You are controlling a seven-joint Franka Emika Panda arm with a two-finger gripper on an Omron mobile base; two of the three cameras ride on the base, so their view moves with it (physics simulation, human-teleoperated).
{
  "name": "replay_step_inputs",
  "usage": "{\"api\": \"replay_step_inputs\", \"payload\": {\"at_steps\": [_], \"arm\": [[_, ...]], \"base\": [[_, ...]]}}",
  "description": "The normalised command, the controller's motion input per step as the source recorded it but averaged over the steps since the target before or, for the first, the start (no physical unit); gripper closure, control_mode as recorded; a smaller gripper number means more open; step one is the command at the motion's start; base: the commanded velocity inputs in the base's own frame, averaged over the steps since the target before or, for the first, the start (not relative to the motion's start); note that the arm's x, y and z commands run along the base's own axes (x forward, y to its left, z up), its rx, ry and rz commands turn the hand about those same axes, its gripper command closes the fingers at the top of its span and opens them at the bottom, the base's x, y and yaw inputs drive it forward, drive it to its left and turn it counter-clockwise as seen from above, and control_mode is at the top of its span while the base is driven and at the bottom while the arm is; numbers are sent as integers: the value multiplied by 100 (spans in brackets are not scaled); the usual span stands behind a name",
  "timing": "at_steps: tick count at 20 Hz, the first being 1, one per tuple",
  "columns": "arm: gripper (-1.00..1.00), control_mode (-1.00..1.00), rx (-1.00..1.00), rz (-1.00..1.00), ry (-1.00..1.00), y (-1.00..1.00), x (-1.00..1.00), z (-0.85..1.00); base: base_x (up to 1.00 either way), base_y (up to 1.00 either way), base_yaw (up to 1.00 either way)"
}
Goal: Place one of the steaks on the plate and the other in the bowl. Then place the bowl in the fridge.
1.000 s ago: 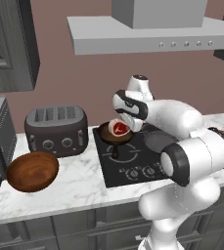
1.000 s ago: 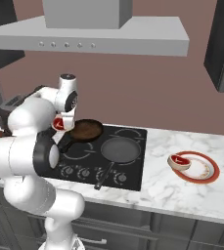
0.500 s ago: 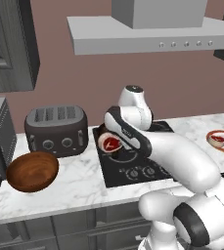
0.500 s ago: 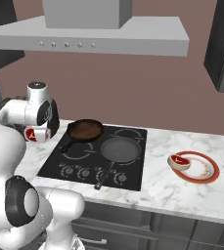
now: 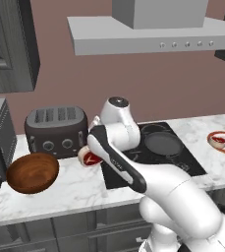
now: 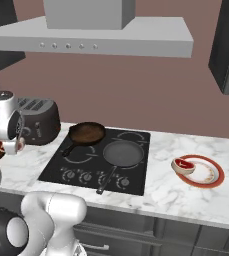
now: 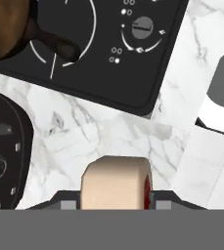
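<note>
my jaws were closed on a small flat raw steak (image 5: pixel 91 157), red meat with a pale fat edge; in the hand view its pale rim (image 7: pixel 115 182) sat squarely between my two dark tips, a sliver of red showing at one side. my gripper (image 5: pixel 92 153) hung above the white marble counter (image 5: pixel 79 184), just off the black cooktop (image 5: pixel 155 152).

the round, deep, glossy reddish-brown wooden bowl (image 5: pixel 33 172) lay to the side of my jaws away from the cooktop, near but apart, and lower, resting on the marble in front of the dark rounded toaster (image 5: pixel 56 129). that was the relation i judged the coming move to turn on: carry the steak sideways past the toaster until it hung over the bowl's hollow, then let go. the steak was gripped across its flat faces, standing on edge, so i expected it to tip flat as it dropped.

far on the other side of my jaws, beyond the cooktop and its small black frying pan (image 6: pixel 87 133), the second steak (image 6: pixel 184 165) already lay on the round white plate with a red-orange ring (image 6: pixel 212 175). the bowl looked smooth and slick, the marble veined and hard.
</note>
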Motion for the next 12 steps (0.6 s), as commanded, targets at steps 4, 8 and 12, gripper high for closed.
{"api": "replay_step_inputs", "payload": {"at_steps": [4,8,12], "arm": [[100,-100,0,0,4,92,-6,20],[100,-100,0,0,11,97,0,7],[100,-100,-6,0,19,98,26,0]], "base": [[0,0,0],[0,0,0],[0,0,0]]}}
